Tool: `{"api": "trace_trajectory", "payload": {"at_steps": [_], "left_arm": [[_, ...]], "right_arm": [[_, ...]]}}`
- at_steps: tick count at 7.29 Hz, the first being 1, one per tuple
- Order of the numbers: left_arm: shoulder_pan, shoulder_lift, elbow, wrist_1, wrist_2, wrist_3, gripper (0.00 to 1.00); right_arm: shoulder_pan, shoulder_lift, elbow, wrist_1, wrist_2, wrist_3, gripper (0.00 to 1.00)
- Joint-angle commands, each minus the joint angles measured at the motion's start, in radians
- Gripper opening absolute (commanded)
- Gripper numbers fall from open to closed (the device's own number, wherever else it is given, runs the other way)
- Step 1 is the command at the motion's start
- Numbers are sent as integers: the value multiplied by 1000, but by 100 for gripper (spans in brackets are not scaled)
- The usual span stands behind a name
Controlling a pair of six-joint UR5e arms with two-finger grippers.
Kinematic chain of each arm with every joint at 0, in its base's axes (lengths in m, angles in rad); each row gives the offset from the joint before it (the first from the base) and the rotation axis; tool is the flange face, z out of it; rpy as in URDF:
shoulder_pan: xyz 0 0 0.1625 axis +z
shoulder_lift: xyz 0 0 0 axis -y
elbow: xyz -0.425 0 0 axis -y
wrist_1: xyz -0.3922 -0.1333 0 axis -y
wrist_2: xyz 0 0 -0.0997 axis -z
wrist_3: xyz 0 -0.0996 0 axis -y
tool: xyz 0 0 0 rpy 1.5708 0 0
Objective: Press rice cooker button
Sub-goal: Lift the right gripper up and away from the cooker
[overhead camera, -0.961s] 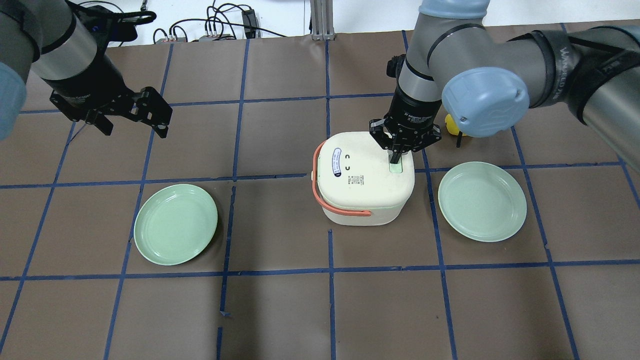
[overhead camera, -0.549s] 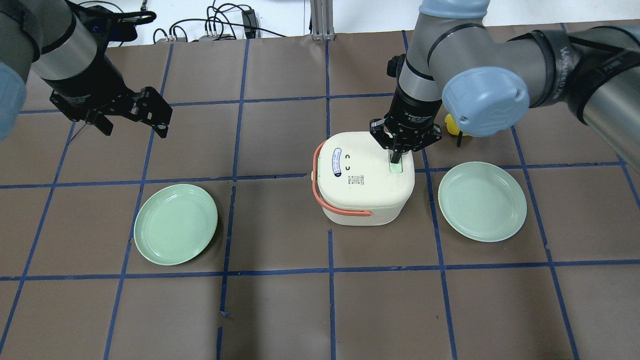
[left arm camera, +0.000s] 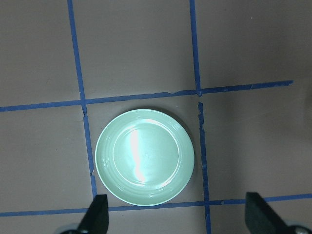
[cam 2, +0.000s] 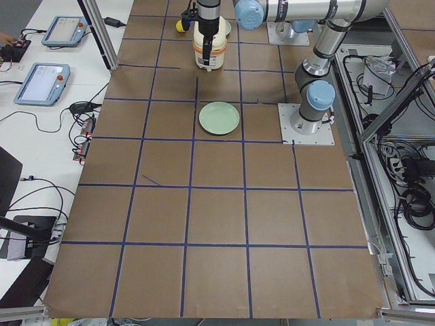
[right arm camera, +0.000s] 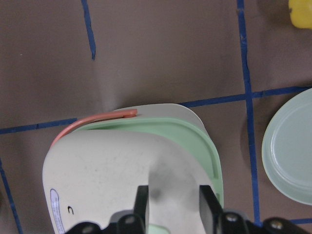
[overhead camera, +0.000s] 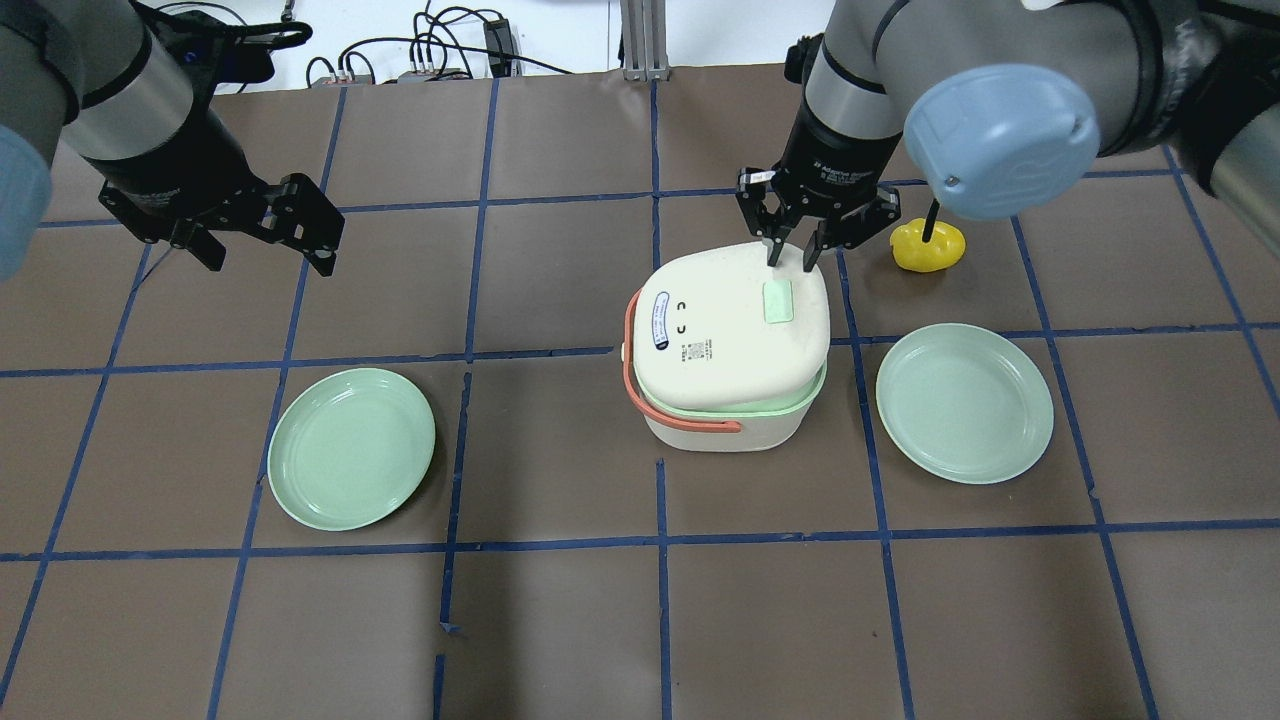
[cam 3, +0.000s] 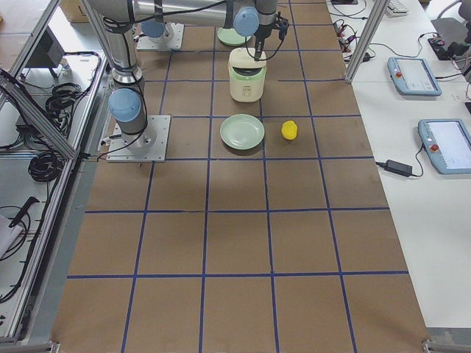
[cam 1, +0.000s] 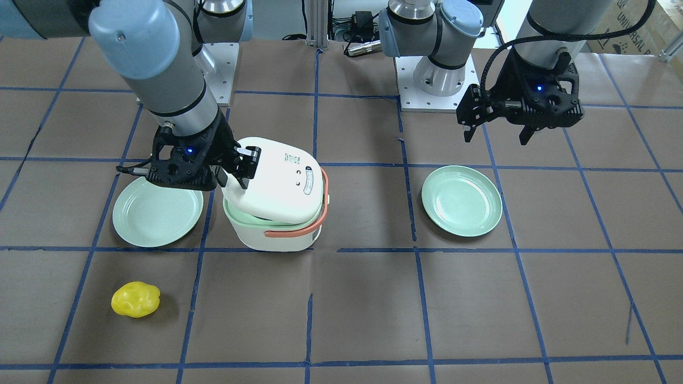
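The cream rice cooker [overhead camera: 730,340] with a coral handle stands mid-table. Its lid is popped up and tilted, and a pale green inner rim shows beneath it, also in the front view [cam 1: 277,186]. The pale green button [overhead camera: 778,300] sits on the lid's right part. My right gripper [overhead camera: 791,262] hovers just above the lid's far right edge, fingers slightly apart and empty; it also shows in the right wrist view [right arm camera: 174,204]. My left gripper [overhead camera: 268,258] is wide open and empty, high over the table's far left, above a green plate [left arm camera: 145,156].
Two pale green plates lie on the table, one left [overhead camera: 351,448] and one right [overhead camera: 964,402] of the cooker. A yellow lumpy object [overhead camera: 928,250] lies beyond the right plate, close to my right wrist. Cables run along the far edge.
My right gripper lifted off the button, moved back and its fingers parted. The cooker's lid sprang up and now sits tilted. The left arm has not moved.
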Motion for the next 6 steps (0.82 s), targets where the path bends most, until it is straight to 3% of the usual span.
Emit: {"api": "trace_trajectory", "payload": {"at_steps": [1, 6], "left_arm": [[0, -1, 0, 0, 0, -1, 100], [0, -1, 0, 0, 0, 1, 100]], "right_arm": [[-14, 3, -105, 39, -58, -11, 99], [-49, 1, -110, 37, -55, -107, 100]]}}
